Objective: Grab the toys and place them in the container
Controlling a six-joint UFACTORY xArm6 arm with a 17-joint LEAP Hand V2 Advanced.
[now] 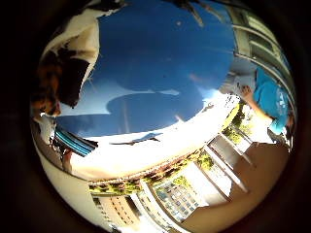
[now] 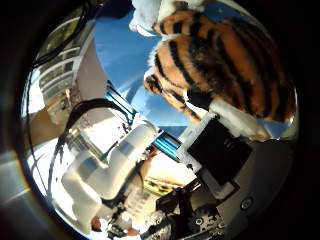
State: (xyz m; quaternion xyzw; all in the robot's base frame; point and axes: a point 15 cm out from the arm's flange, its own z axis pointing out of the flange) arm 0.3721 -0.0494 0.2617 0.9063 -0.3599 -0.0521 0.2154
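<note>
I see the tiger plush toy (image 2: 220, 60) filling much of the thumb-side view, so it sits very close against my palm, its orange and black striped body pressed up to the hand (image 2: 215, 145). A white and black part of the fingers (image 2: 235, 122) lies right against the toy's striped fur and pale underside, touching it, and the toy looks held against the palm, though I cannot see from here how far the fingers curl round it. In the little-finger-side view only an edge of the same striped fur shows, beside another white and black part of the hand. Behind the toy spreads a blue surface (image 1: 160, 63), smooth and glossy, which I take for the counter top, with the toy over it; whether the toy touches it I cannot tell. Past the blue surface's edge runs a pale sunlit strip. In the thumb-side view the white arm (image 2: 100, 175) reaches in beyond the toy.
</note>
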